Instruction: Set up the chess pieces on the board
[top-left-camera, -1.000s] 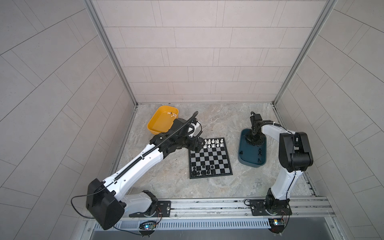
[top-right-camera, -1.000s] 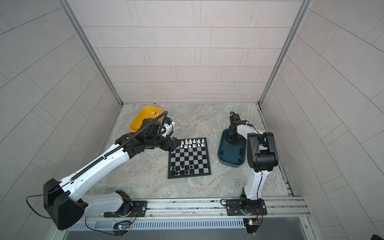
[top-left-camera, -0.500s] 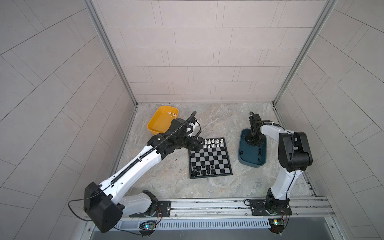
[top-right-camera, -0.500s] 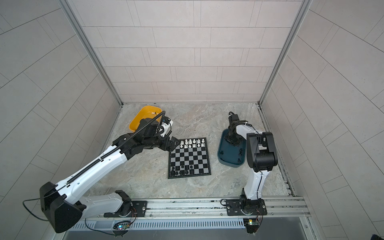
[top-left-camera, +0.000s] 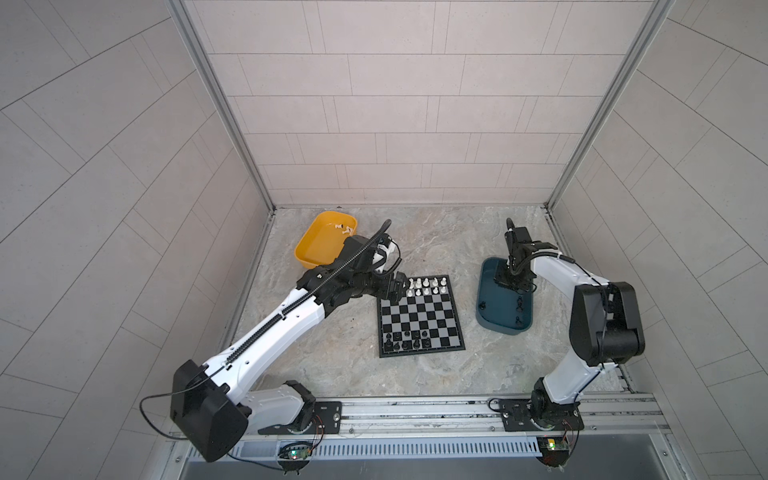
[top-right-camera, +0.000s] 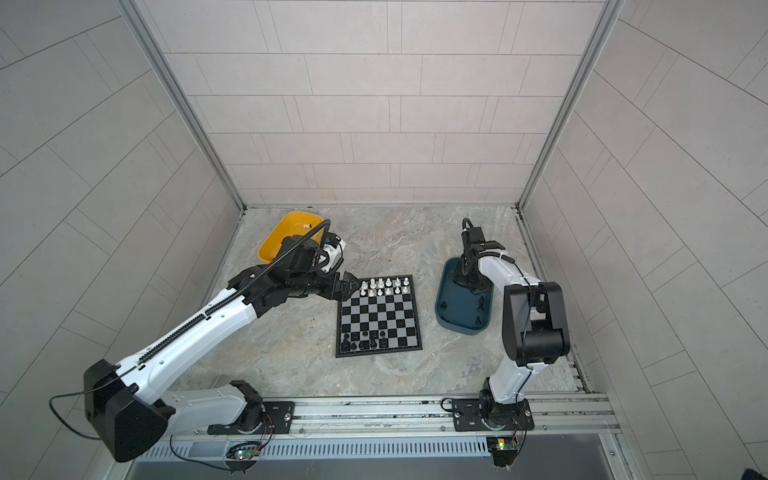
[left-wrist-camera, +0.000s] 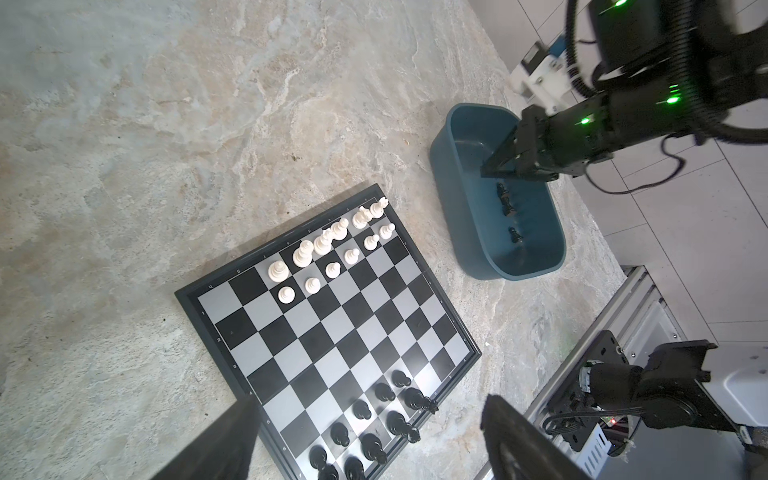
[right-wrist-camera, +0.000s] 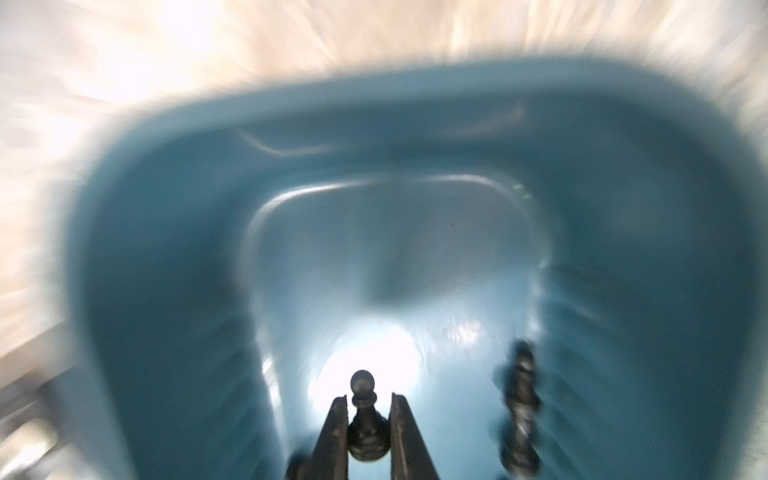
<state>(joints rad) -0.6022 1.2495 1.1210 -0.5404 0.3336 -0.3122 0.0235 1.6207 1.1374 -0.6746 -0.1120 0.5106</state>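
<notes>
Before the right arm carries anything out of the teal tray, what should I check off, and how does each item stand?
1. Right gripper shut on black pawn: ok.
2. Pawn clear of teal tray floor: cannot tell, blurred.
3. Other black pieces in tray apart from jaws: ok.
4. Left gripper open, empty: ok.
5. Free squares on board, black rows: ok.

Your left gripper (top-left-camera: 397, 287) is stretched forward with its jaws spread wide. Your right gripper (right-wrist-camera: 368, 401) points downward, jaws clamped on a black pawn (right-wrist-camera: 362, 382).
</notes>
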